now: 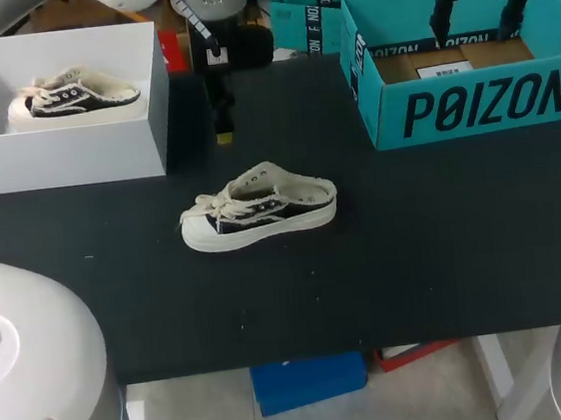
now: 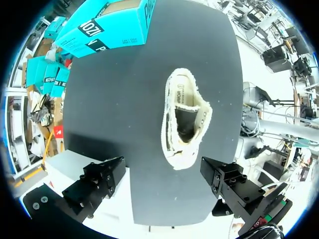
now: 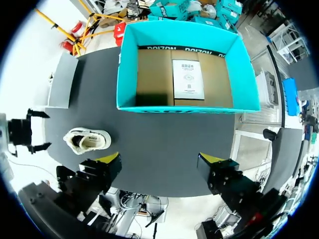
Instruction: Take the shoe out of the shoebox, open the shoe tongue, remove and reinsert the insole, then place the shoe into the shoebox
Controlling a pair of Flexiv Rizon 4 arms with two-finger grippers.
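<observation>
Shoe (image 1: 258, 210), cream and black, upright on desk (image 1: 415, 246), apart from white box (image 1: 64, 157) and teal box (image 1: 481, 109). Left pincer (image 2: 162, 169) released, shoe's toe ahead; right pincer (image 3: 159, 159) released above teal box.

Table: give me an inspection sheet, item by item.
Surface: black table, shoe at its middle.
Job's things: shoe upright on its sole, toe to the left, laces loose; teal box open at the right, a paper on its floor.
Also the job's: white box at the left, second shoe inside.
Grippers: left gripper open, beside the white box, apart from the shoe; right gripper open, above the teal box.
Cables: nothing seen.
Surroundings: nothing seen reaching over the table.
</observation>
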